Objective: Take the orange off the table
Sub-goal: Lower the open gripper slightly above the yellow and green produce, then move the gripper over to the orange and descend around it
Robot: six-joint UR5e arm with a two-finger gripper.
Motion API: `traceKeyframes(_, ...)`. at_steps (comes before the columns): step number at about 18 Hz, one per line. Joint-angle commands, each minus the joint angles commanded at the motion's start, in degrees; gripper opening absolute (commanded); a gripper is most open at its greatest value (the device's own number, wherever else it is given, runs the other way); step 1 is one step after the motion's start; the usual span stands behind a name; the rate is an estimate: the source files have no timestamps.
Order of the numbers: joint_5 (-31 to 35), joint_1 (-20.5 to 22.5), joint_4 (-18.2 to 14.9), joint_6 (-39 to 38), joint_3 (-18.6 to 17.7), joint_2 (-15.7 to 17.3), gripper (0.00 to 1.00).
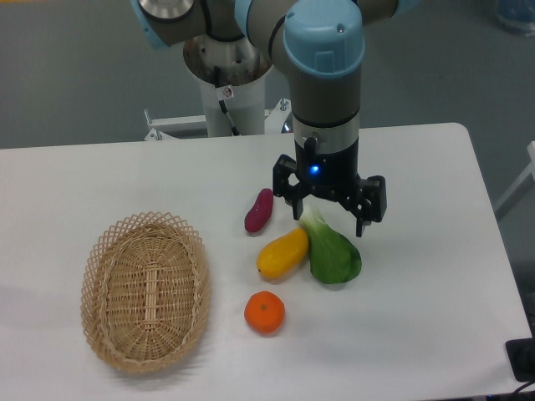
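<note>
The orange is small, round and bright orange, and lies on the white table near the front middle. My gripper hangs above the table behind it, over the top of a green vegetable. Its fingers are spread apart with nothing between them. The orange is apart from the gripper, to its front left.
A yellow mango-like fruit lies just behind the orange. A green leafy vegetable lies to its right. A purple sweet potato lies further back. A wicker basket stands at the left. The robot base is at the back.
</note>
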Motion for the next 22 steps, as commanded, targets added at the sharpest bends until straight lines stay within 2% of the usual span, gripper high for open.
traceKeyframes(7, -1.4, 0.6, 0.4, -0.1, -0.5, 0.2, 1.00)
traceKeyframes(10, -1.4, 0.6, 4.1, -0.2, -2.8, 0.1, 1.00)
traceKeyframes(15, -1.4, 0.4, 4.6, -8.3, -3.8, -0.1, 1.00)
traceKeyframes(18, -1.3, 0.1, 4.6, -13.7, -3.9, -0.9, 1.00)
traceKeyframes(20, -1.3, 0.0, 4.7, -13.8, -4.0, -1.7, 1.00)
traceKeyframes(22, -3.7, -0.7, 4.8, -14.2, -4.1, -4.1, 1.00)
